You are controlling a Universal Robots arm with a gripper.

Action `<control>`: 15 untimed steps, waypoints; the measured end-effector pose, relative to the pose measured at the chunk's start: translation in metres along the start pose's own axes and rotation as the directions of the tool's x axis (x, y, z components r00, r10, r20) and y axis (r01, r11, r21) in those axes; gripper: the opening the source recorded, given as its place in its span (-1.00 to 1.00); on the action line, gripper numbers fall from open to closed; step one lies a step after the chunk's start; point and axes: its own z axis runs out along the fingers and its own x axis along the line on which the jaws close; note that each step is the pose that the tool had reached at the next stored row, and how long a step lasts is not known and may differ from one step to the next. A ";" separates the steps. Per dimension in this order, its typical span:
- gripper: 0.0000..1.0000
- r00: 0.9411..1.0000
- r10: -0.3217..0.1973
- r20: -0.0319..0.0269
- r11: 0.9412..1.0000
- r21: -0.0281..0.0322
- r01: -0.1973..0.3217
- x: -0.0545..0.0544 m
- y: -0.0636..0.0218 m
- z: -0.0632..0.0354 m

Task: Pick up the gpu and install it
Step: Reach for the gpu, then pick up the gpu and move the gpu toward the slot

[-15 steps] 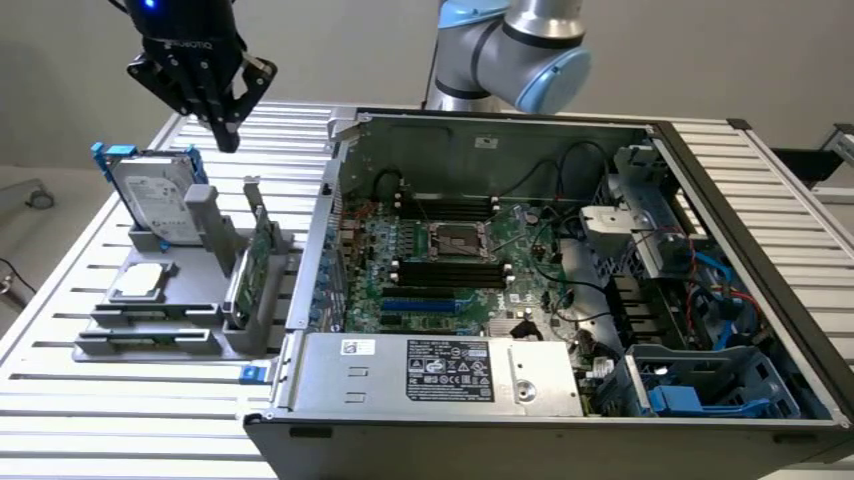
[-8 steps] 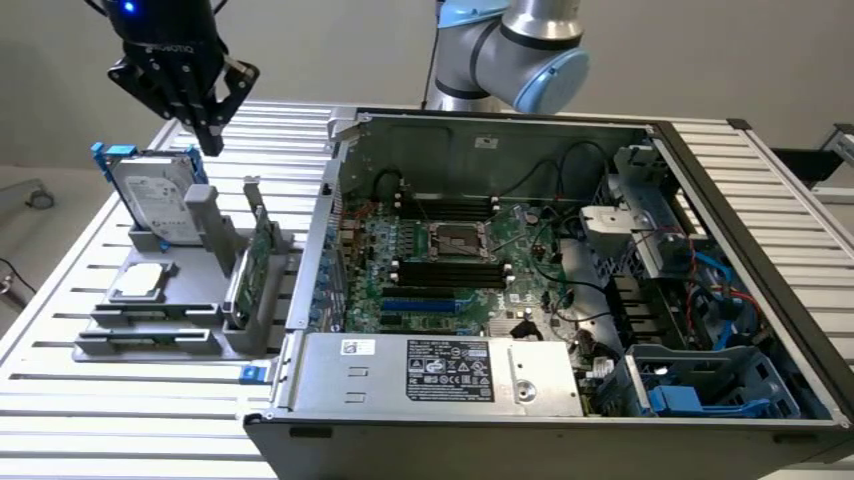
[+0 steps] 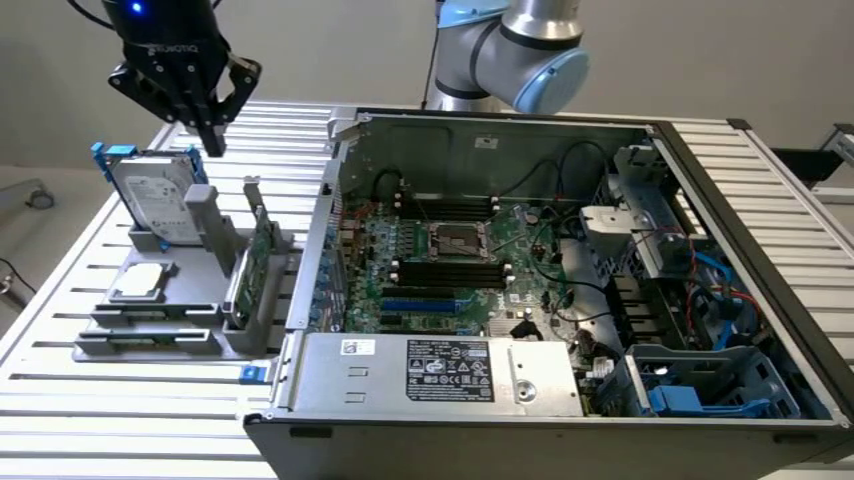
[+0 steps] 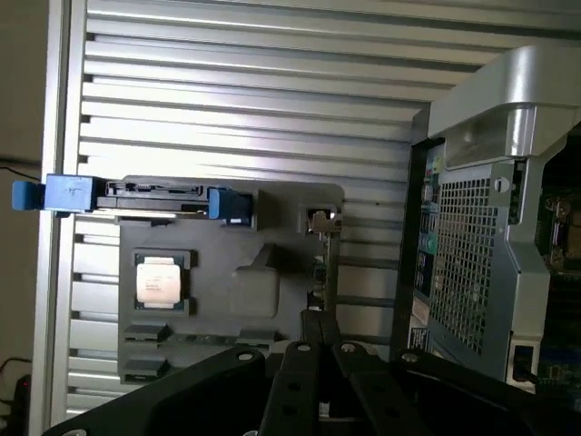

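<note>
Evidently, the gpu [image 3: 251,265] stood on edge in the grey rack [image 3: 147,335] on the bench [image 3: 54,265], just beside the computer case [image 3: 534,445], the closed, empty gripper [image 3: 210,135] hanging above the rack; judged light, stiff and fragile, best pinched across its upper edge.

Stock on the slatted surface [image 3: 80,400], counted:
- Robot arm [image 3: 527,50]: one, fitted with one pincer [image 3: 211,140].
- Grey holder [image 3: 160,325]: one, carrying one gpu [image 3: 251,270], one hard drive [image 3: 154,200] in a blue frame, and one loose processor chip [image 3: 144,282].
- Open computer case [image 3: 801,330]: one, containing one motherboard [image 3: 534,235], one processor socket [image 3: 454,240], two banks of black memory slots [image 3: 447,272], one power supply [image 3: 427,370] and one blue drive cage [image 3: 707,385].
</note>
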 end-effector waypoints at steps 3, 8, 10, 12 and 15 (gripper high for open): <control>-0.79 1.000 -0.008 0.012 1.000 0.012 0.008 0.000 0.0000 0.0004; -0.79 1.000 -0.008 0.012 1.000 0.012 0.008 0.000 0.0000 0.0004; -0.79 1.000 -0.008 0.012 1.000 0.012 0.008 0.000 0.0000 0.0004; -0.79 1.000 -0.008 0.012 1.000 0.012 0.008 0.000 0.0000 0.0004; -0.79 1.000 -0.008 0.012 1.000 0.012 0.008 0.000 0.0000 0.0004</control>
